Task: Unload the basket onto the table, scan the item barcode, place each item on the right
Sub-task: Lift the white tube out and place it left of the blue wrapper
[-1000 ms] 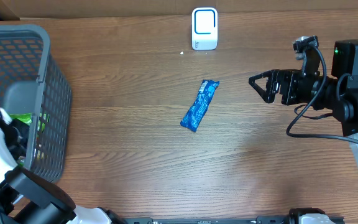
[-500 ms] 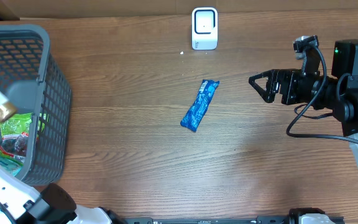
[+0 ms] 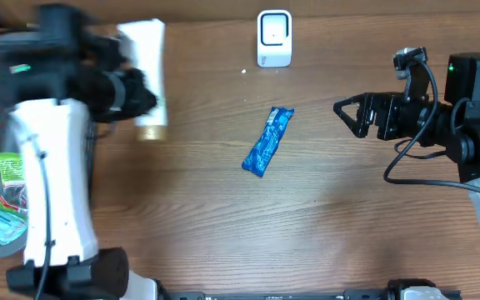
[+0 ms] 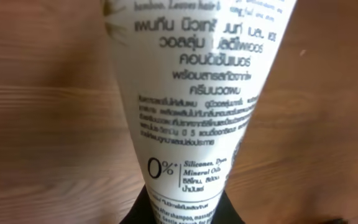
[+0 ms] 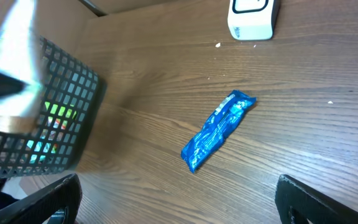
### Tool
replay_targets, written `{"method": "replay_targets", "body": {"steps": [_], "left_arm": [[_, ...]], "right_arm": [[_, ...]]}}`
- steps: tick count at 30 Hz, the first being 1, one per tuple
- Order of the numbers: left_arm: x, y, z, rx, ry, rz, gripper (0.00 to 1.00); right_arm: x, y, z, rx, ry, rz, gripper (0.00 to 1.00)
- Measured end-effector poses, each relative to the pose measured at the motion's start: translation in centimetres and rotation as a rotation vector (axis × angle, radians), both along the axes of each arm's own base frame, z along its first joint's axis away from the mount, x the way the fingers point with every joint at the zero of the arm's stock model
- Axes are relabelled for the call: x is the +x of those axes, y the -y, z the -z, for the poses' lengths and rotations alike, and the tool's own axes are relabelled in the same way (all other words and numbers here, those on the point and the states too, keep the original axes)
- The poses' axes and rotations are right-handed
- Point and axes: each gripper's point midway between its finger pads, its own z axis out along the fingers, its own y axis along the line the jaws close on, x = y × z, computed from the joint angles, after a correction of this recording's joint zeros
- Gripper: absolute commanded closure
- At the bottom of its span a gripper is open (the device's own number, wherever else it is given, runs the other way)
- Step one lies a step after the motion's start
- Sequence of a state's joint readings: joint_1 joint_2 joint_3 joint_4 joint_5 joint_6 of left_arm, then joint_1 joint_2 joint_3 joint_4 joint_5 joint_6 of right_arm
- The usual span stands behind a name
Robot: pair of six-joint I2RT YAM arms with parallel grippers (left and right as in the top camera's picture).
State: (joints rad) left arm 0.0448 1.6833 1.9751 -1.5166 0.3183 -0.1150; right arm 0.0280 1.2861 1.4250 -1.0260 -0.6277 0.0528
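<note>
Change — left gripper (image 3: 133, 93), pinching white tube (image 3: 146, 67), has swung it out of basket (image 5: 61, 106) | tube now over table, left of scanner (image 3: 274, 37), well apart | right gripper (image 3: 348, 117) spread wide, idle — barcode presentation judged next.

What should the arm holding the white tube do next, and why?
Probably lower the white plastic tube to the wooden table, left of the blue packet, and let go of it. The left fingers are shut on the tube's end, holding it up off to one side of the scanner, so its barcode likely cannot face the scanner yet.
</note>
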Motion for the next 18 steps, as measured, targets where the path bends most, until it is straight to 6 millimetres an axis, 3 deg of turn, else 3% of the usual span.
{"method": "replay_targets", "body": {"steps": [5, 7, 8, 14, 15, 17, 18], "left_arm": [[1.8, 4.7, 7.4, 0.032, -0.032, 0.077, 0.96], [1.9, 6.7, 11.6, 0.048, -0.042, 0.120, 0.96], [2.0, 6.9, 12.1, 0.051, -0.039, 0.124, 0.96], [1.4, 9.2, 20.7, 0.098, -0.070, 0.178, 0.91], [1.2, 9.3, 21.7, 0.105, -0.088, 0.181, 0.88], [0.8, 9.3, 23.6, 0.118, -0.129, 0.185, 0.69], [0.8, 9.3, 24.1, 0.119, -0.138, 0.183, 0.49]], "right_arm": [[0.0, 0.0, 0.0, -0.001, 0.000, 0.001, 0.00], [0.0, 0.0, 0.0, 0.000, 0.001, 0.000, 0.00], [0.0, 0.0, 0.0, 0.000, -0.002, 0.000, 0.00], [0.0, 0.0, -0.1, 0.000, 0.002, 0.000, 0.00], [0.0, 0.0, -0.1, 0.000, 0.002, 0.000, 0.00], [0.0, 0.0, 0.0, 0.000, 0.001, 0.000, 0.00], [0.0, 0.0, -0.1, 0.000, 0.002, 0.001, 0.00]]}}
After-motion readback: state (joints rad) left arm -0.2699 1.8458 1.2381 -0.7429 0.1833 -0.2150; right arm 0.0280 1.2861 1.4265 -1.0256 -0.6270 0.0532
